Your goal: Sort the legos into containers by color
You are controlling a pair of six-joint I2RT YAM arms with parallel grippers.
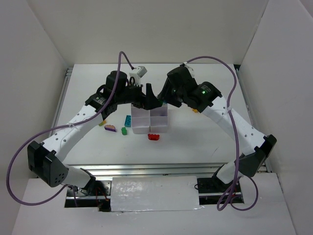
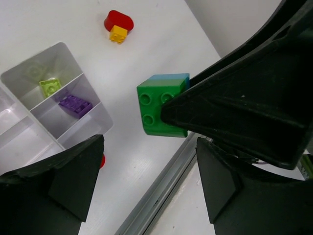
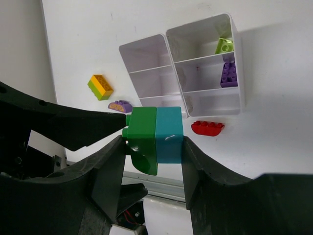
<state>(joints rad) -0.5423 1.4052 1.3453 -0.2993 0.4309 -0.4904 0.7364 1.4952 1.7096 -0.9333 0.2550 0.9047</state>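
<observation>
While my right end effector [image 3: 154, 147] clamps the green-and-teal lego pair [image 3: 155, 133],
my left end effector [image 2: 146, 181] stands wide open, holding nothing.

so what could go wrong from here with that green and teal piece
1. The green brick and teal brick are joined; dropped as one, two colours land in one compartment of the containers.
2. The right fingers pinch them high above the table; a tug from the open left fingers could knock them loose there.
</observation>
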